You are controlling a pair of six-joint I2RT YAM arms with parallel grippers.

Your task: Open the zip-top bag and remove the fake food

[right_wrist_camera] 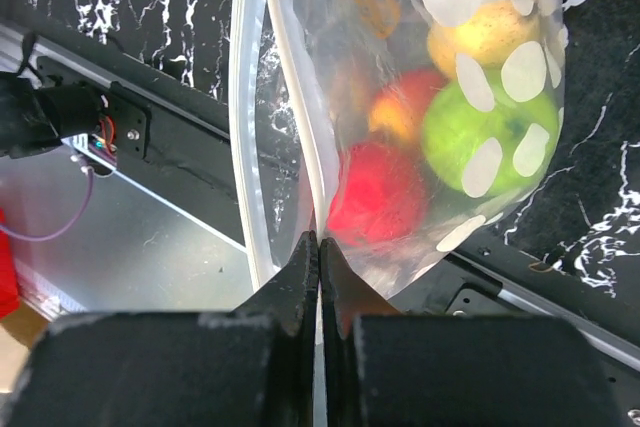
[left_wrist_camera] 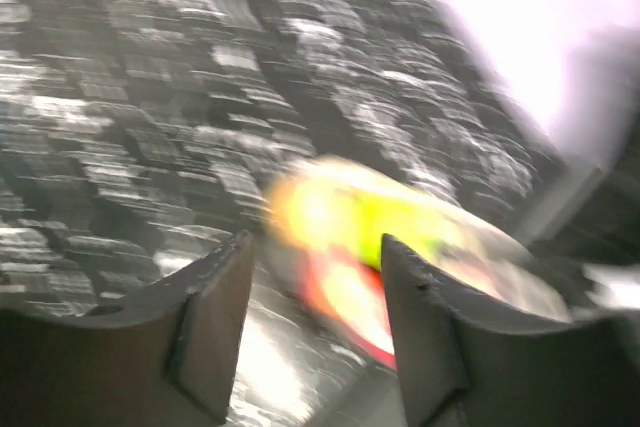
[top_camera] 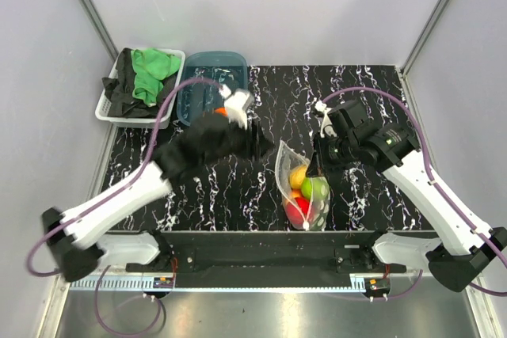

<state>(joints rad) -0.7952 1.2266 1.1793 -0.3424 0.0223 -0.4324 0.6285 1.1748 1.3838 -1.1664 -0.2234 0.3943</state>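
Firmly, the rim of the zip-top bag (right_wrist_camera: 400, 117) is pinched between the fingers of the right gripper (right_wrist_camera: 318, 247), which are pressed together with no gap. The bag is stretched out just ahead of those fingertips, and the fake food (right_wrist_camera: 475, 137) is gathered inside it: green, red, orange and yellow pieces are seen through the dotted plastic. The left gripper (left_wrist_camera: 315, 247) is held partly open with nothing between its fingers. The bag is seen, blurred, ahead of it and well apart, over the black marbled table (top_camera: 230, 187).
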